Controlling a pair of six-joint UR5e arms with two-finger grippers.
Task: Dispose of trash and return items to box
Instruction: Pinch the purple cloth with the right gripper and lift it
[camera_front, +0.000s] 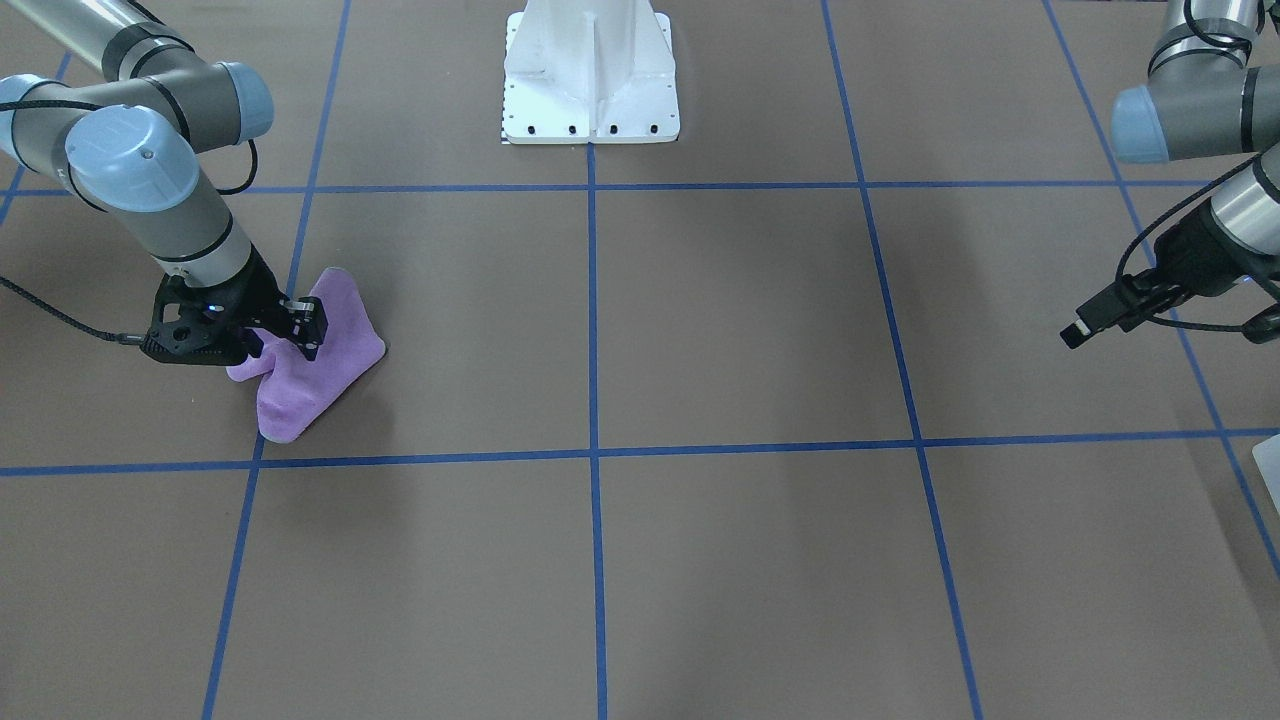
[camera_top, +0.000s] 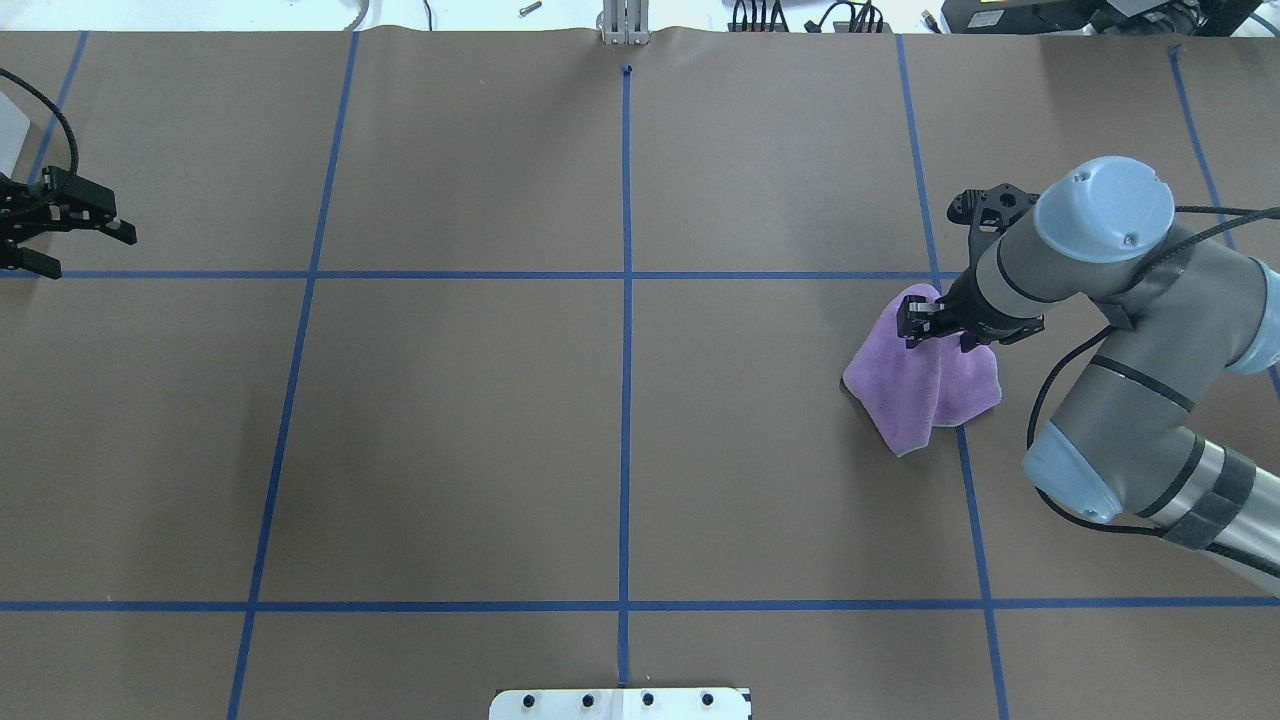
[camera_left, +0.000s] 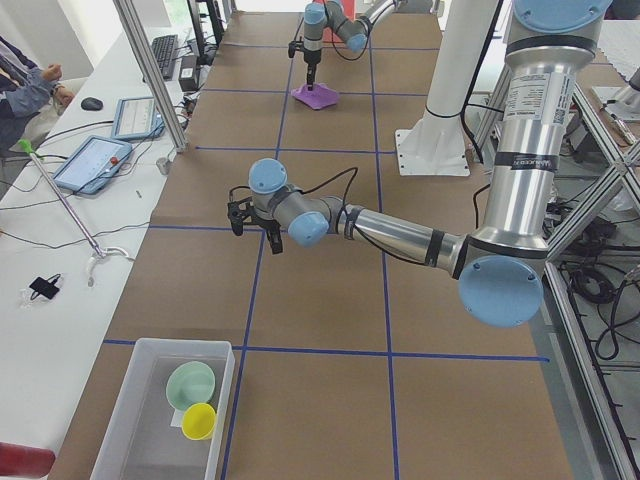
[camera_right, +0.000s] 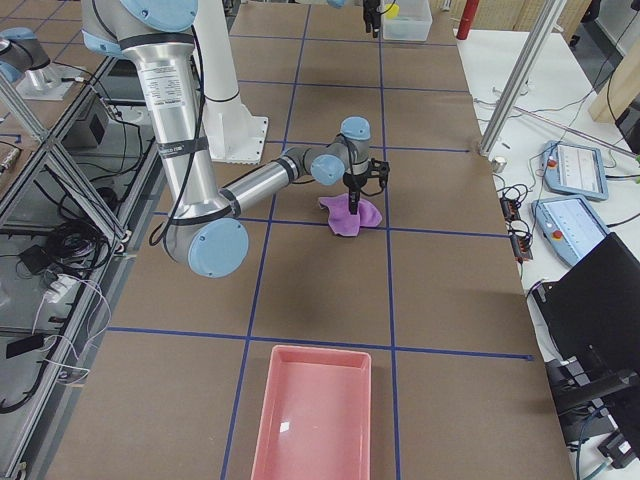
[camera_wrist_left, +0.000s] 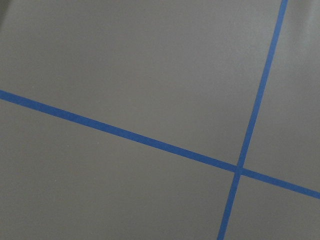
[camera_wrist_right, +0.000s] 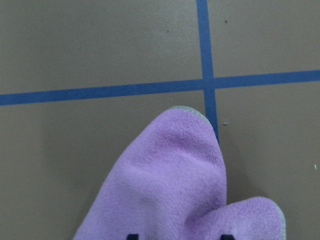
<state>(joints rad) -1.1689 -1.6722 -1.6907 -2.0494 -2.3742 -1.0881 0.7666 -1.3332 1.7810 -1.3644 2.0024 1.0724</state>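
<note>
We've got the right gripper (camera_top: 940, 340) closing on the purple cloth (camera_top: 920, 400), while the box (camera_left: 180, 343), yellow cup (camera_left: 198, 421) and mint bowl (camera_left: 190, 385) inside, lies far off leftward, nearer our spread, empty left gripper (camera_top: 95, 252).

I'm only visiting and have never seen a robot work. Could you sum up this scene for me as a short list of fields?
Right gripper: closing on the purple cloth, which stands in a peak on the table
Left gripper: open, hovering above the table, holding nothing
Box: holds the green bowl and the yellow cup
Pink tray: at the table's end on the robot's right
Task status: bowl and cup in the box; cloth not yet put away
</note>
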